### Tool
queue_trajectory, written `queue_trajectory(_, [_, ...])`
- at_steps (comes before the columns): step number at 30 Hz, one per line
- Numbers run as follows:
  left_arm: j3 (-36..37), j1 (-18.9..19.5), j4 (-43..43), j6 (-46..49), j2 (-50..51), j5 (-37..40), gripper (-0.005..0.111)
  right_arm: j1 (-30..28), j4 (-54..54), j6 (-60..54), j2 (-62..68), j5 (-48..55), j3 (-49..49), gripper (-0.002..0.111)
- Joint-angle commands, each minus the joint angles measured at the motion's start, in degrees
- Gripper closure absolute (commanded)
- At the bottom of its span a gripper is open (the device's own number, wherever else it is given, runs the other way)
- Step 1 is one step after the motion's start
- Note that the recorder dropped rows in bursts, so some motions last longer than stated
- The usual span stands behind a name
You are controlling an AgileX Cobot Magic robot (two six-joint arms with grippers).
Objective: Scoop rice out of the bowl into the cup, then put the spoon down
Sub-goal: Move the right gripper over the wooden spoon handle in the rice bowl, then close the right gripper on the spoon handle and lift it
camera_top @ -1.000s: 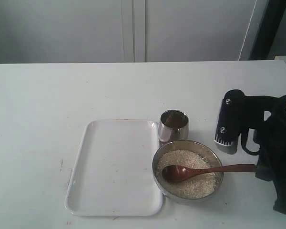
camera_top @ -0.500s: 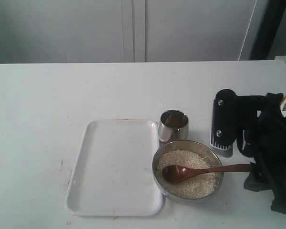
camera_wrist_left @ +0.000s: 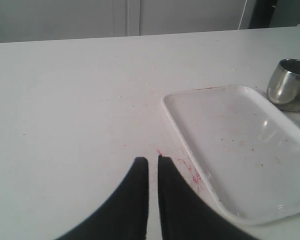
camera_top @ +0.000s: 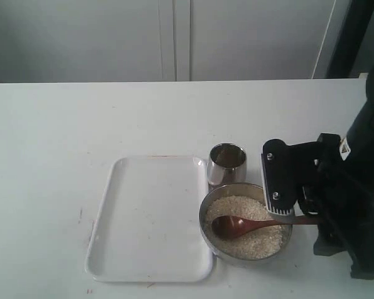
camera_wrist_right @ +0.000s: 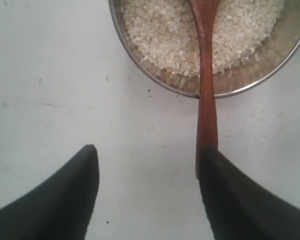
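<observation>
The steel bowl (camera_top: pixel 245 185) holds white rice (camera_top: pixel 246 242). The dark wooden spoon (camera_top: pixel 240 225) lies in it, its oval end on the rice and its handle resting over the rim towards the right arm. The small steel cup (camera_top: pixel 227 163) stands just behind the bowl. In the right wrist view my right gripper (camera_wrist_right: pixel 149 152) is open wide over bare table, just outside the bowl (camera_wrist_right: pixel 155 80). The handle end of the spoon (camera_wrist_right: pixel 206 100) lies beside one finger, not between the jaws. My left gripper (camera_wrist_left: pixel 153 160) is shut with nothing in it, well above the table beside the tray.
A white tray (camera_top: pixel 149 218) lies left of the bowl and shows in the left wrist view (camera_wrist_left: pixel 235 140) with the cup (camera_wrist_left: pixel 287 82) beyond it. The right arm's black body (camera_top: pixel 349 205) fills the table's right side. White cabinets stand behind the table.
The right arm has moved left, closer to the bowl, and its jaws now stand wide open. The spoon stays lying in the rice.
</observation>
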Motion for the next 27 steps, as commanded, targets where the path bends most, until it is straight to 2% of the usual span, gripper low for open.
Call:
queue_trajectory(1, [-0.35, -0.06, -0.59, -0.33, 0.04, -0.17, 0.092, 0.31, 0.29, -0.80, 1.97, -2.78, 0.20, 0.052])
queue_trajectory(13, [-0.35, -0.06, -0.59, -0.33, 0.04, -0.17, 0.092, 0.31, -5.31, 0.16, 7.84, -5.49, 0.20, 0.052])
queue_trajectory(27, [-0.35, -0.06, -0.59, -0.33, 0.04, -0.17, 0.092, 0.31, -10.62, 3.59, 8.72, -9.02, 0.20, 0.052])
